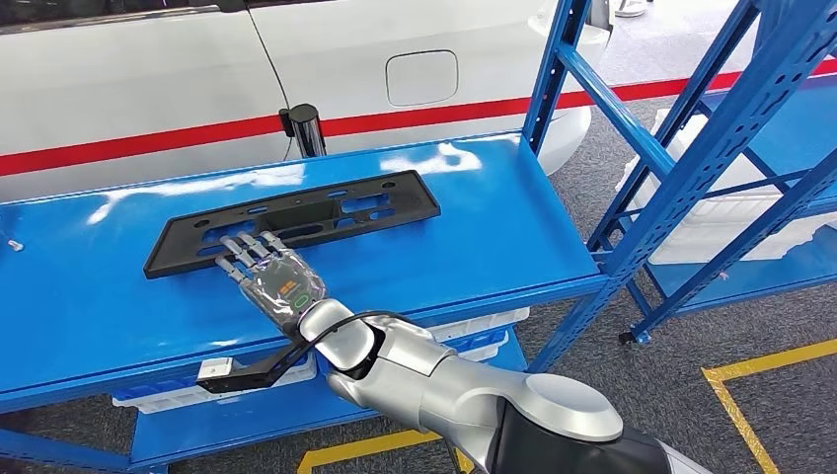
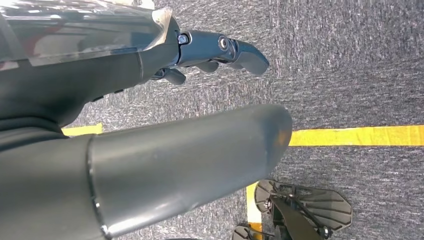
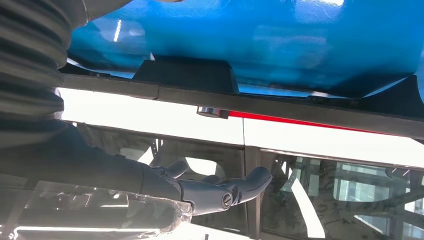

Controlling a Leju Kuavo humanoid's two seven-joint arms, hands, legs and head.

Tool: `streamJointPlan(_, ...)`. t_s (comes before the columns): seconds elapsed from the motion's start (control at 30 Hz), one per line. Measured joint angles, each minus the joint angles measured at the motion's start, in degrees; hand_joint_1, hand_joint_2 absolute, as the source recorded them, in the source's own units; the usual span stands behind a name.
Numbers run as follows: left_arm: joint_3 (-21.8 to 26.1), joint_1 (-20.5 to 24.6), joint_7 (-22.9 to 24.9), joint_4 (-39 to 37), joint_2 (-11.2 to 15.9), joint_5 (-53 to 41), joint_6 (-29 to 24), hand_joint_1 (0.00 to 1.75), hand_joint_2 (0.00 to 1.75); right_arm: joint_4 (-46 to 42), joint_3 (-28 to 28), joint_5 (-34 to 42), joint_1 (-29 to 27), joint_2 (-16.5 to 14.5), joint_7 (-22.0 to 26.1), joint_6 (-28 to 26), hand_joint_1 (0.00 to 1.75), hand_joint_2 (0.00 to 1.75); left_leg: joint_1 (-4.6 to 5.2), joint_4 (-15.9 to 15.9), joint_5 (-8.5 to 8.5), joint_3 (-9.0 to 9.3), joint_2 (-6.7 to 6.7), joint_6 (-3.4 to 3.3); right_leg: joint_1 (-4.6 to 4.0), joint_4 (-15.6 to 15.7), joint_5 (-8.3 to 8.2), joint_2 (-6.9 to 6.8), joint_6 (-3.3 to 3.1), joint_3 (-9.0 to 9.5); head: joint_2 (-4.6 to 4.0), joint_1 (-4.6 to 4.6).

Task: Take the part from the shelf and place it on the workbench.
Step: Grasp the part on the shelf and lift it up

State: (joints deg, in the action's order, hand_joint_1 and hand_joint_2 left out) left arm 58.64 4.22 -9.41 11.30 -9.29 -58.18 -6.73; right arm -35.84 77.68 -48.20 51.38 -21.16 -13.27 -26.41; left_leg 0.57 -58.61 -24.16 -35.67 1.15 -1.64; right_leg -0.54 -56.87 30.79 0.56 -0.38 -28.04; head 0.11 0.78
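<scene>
Fingers (image 1: 247, 249) of the right hand (image 1: 276, 279) lie spread and flat, holding nothing, tips over the part (image 1: 296, 219), which rests flat on the blue counter (image 1: 474, 227), apparently released. Left hand (image 2: 210, 52) hangs loosely, empty.

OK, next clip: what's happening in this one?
A humanoid robot stands at a blue workbench beside a white car. A long black part lies flat on the bench, and the right hand rests over its near edge, fingers stretched out flat rather than wrapped around it. The left hand hangs over the grey floor, holding nothing. A blue shelf stands to the right.
</scene>
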Motion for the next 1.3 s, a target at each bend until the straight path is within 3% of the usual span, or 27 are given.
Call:
streamJointPlan(0.87, 0.68, 0.01, -0.19, 0.00, -0.07, 0.11, -0.58, 0.00, 0.00, 0.04, 0.04, -0.08, -0.16, 0.00, 0.11, 0.05, 0.00, 1.75, 0.00, 0.00, 0.00, 0.00, 0.00, 0.00, 0.00, 0.00, 0.00, 0.00, 0.00, 0.00, 0.00, 0.01)
streamJointPlan(1.03, 0.96, 0.09, -0.33, 0.00, -0.02, 0.14, -0.79, 0.00, 0.00, 0.04, 0.04, -0.08, -0.18, -0.02, 0.33, 0.06, 0.00, 1.75, 0.29, -0.12, -0.39, -0.10, 0.02, -0.61, 0.42, 0.32, 0.01, 0.01, 0.46, 0.06, 0.00, -0.01)
streamJointPlan(1.1, 1.04, 0.18, -0.38, 0.00, -0.10, 0.21, -0.89, 0.00, 0.00, 0.05, 0.03, -0.08, -0.15, -0.15, 0.44, 0.06, 0.00, 1.75, -0.04, 0.82, -0.19, 0.50, -0.04, -0.99, 0.23, -0.15, 0.35, -0.02, 0.69, 0.05, 0.00, -0.02)
streamJointPlan(1.17, 1.09, 0.32, -0.42, 0.00, -0.18, 0.26, -1.03, 0.00, 0.00, 0.07, 0.03, -0.07, -0.03, -0.21, 0.54, 0.05, 0.00, 1.75, -0.45, 1.77, 0.07, 1.26, -0.20, -1.34, 0.12, -4.47, 2.15, -0.06, 0.61, -2.07, 0.00, -0.02)
streamJointPlan(1.23, 1.11, 0.43, -0.42, 0.00, -0.20, 0.28, -1.14, 0.00, 0.00, 0.10, 0.04, -0.05, -0.16, -0.01, 0.59, 0.05, 0.00, 1.75, -0.48, 1.90, -0.05, 1.45, -0.27, -1.44, 0.37, -12.59, 4.92, -0.08, 0.35, -6.96, 0.00, -0.02)
streamJointPlan(1.27, 1.11, 0.46, -0.42, 0.00, -0.21, 0.28, -1.15, 0.00, 0.00, 0.13, 0.05, -0.05, -0.37, 0.15, 0.59, 0.06, 0.00, 1.75, -0.51, 1.89, -0.16, 1.48, -0.24, -1.40, 0.49, -15.87, 5.67, -0.10, 0.46, -9.24, 0.00, -0.03)
streamJointPlan(1.3, 1.12, 0.46, -0.42, 0.00, -0.22, 0.29, -1.16, 0.00, 0.00, 0.15, 0.07, -0.05, -0.58, 0.28, 0.59, 0.06, 0.00, 1.75, -0.56, 1.88, -0.30, 1.58, -0.18, -1.26, 0.66, -17.12, 5.41, -0.11, 0.85, -10.60, 0.00, -0.03)
